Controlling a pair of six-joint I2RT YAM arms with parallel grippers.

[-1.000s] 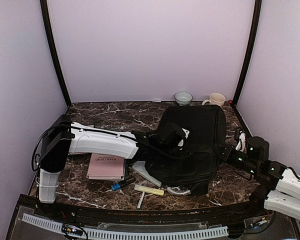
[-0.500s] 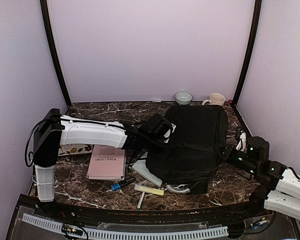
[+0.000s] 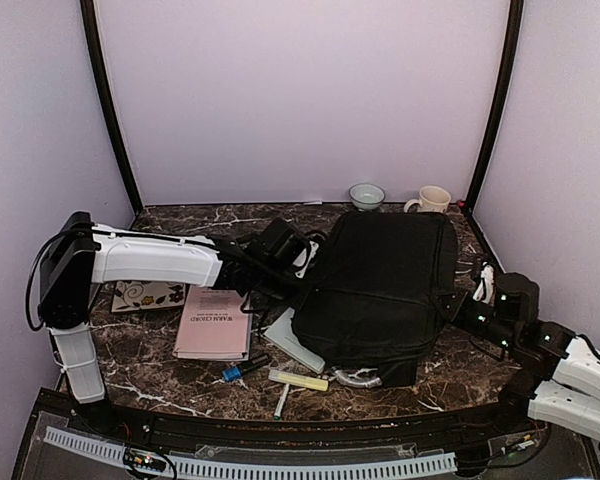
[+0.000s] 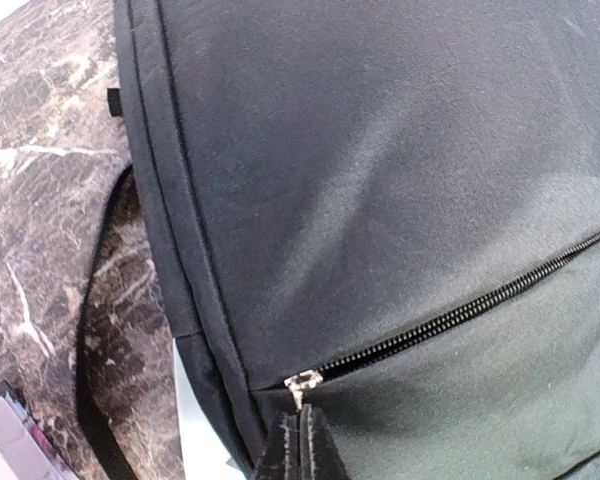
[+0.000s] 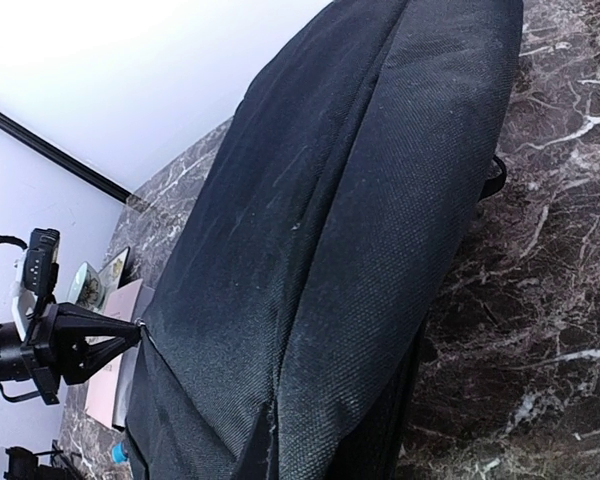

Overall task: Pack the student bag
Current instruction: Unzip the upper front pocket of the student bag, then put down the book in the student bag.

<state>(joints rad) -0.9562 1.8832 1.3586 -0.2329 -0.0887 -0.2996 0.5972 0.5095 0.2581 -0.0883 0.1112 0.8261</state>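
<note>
A: Where has my left gripper (image 4: 302,414) got to?
B: A second ago I had it over the middle of the bag (image 3: 385,290). Now it's out at the bag's 9 o'clock edge, clenched on the zipper pull (image 4: 302,383).
A: And the bag?
B: Flat on the table (image 3: 210,225), centre toward 3 o'clock, about where it was.
A: My right gripper (image 3: 460,305)?
B: Unmoved at the bag's 3 o'clock edge; I can't tell its grip.

Marble table (image 3: 200,222) carries black bag (image 3: 380,290), pink book (image 3: 213,325), pens (image 3: 298,379), bowl (image 3: 366,195), mug (image 3: 433,199).
</note>
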